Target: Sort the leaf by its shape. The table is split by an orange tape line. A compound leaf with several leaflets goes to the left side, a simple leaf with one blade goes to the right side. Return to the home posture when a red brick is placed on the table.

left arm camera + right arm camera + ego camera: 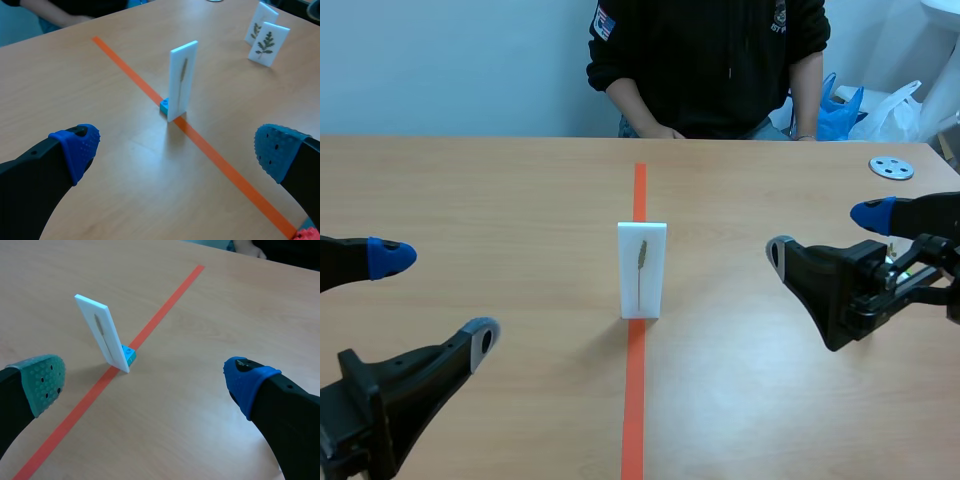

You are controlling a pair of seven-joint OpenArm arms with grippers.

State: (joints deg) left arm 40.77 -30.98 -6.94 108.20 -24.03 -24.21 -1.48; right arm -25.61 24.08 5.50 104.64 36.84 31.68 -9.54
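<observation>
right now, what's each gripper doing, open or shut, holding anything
Left gripper: open, fingers wide apart, holding nothing.
Right gripper: open, fingers wide apart, holding nothing.

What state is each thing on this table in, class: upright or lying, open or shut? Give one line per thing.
leaf card: upright on the tape line, not gripped.
blue base brick: lying flat at the card's foot.
left gripper: jaws open, empty.
right gripper: jaws open, empty.
two other leaf cards: upright, side by side.
grey disc: lying flat.
</observation>
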